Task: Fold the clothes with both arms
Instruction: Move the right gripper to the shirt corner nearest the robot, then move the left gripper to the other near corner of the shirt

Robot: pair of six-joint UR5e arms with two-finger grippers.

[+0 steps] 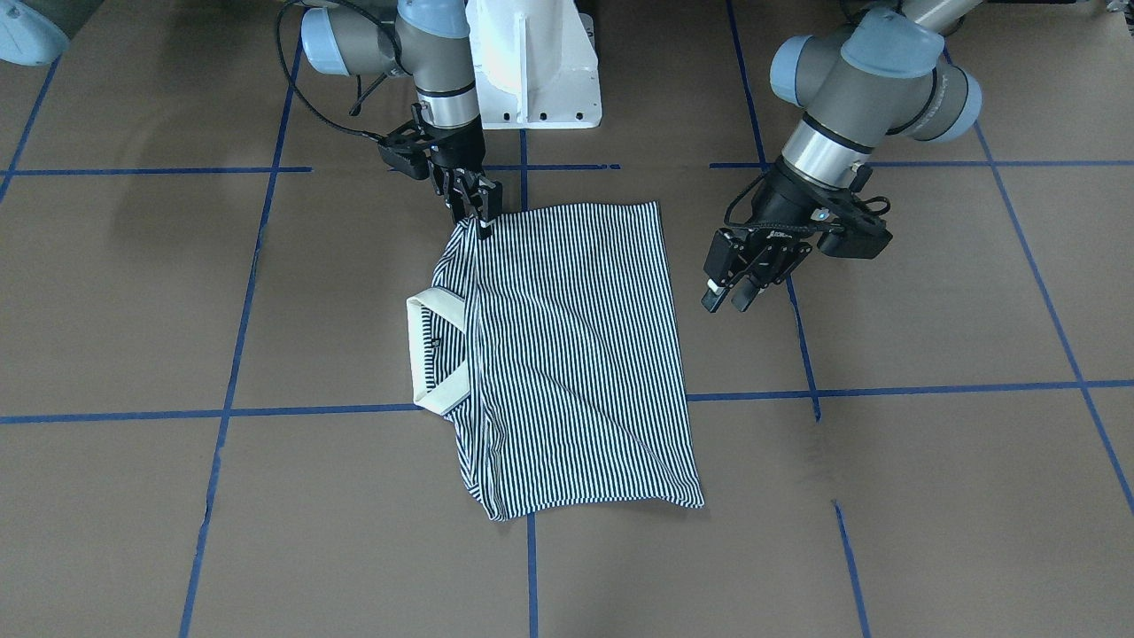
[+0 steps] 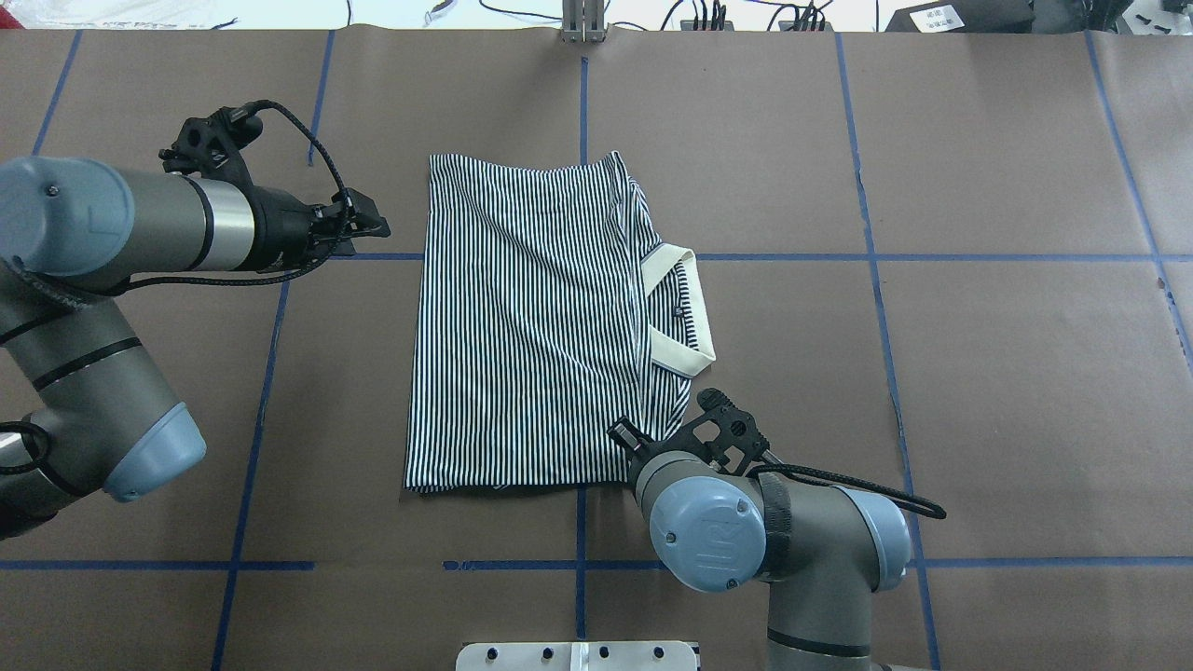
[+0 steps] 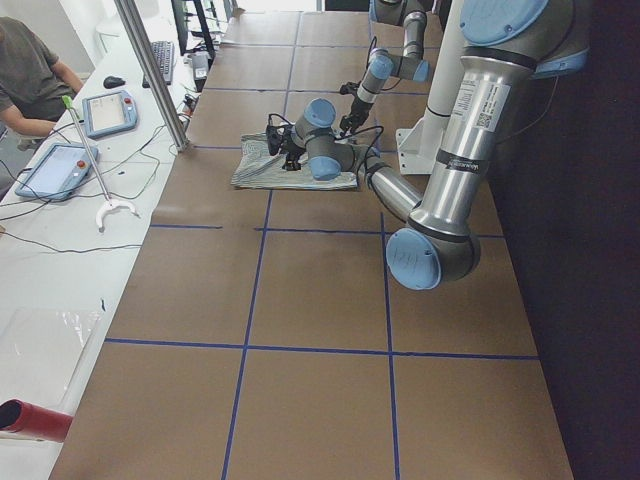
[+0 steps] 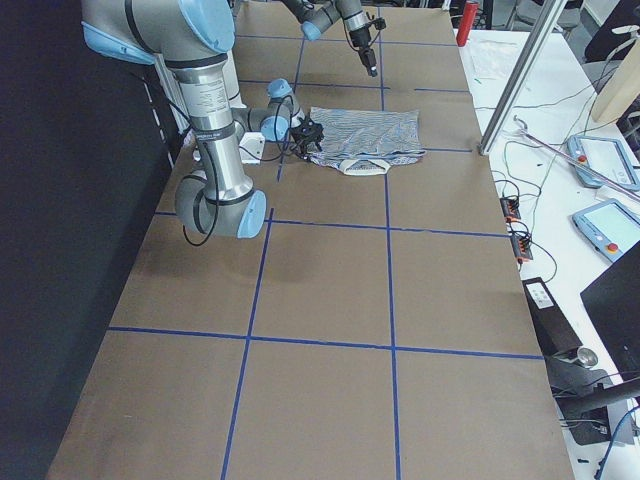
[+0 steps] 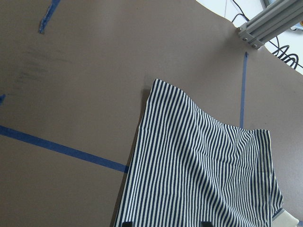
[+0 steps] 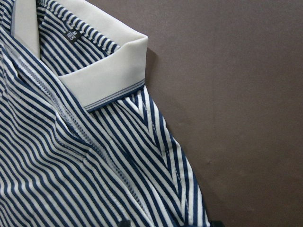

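Front view: polo shirt [image 1: 567, 354] lies flat mid-table [image 1: 930, 487], sleeves tucked in. Collar [image 1: 416, 346] is at view's left and hem [image 1: 671, 337] at view's right, so the collar-to-hem axis runs across the robot, hem twd its left side. Right gripper [image 1: 478, 217] pts down at a slant, tips at the robot-side corner of the collar end. Left gripper [image 1: 731, 299] hangs tilted just off the hem edge, fingers parted, nothing in them, shadow on bare table.

Overhead: same layout mirrored. Hem faces the left arm and collar pts to robot's right; left gripper is near the hem but apart from it; right gripper's fingers are hidden under its own wrist at the near collar-side corner.

Left side view: shirt small & far; can't judge either grip.

Right side view: near arm's gripper is down at the shirt's corner; far arm's is up beyond the hem; no more to tell.

Left wrist cam: hem corner & stripes lie ahead; two fingertips show at the bottom edge, well apart & empty.

Right wrist cam: collar & shoulder seam fill the frame. Tips at the bottom are spread w/ the cloth edge between them; it looks open, not clamped.

Judgement: right gripper is the nearer, at its corner; left must cross the gap to the hem before both can lift.
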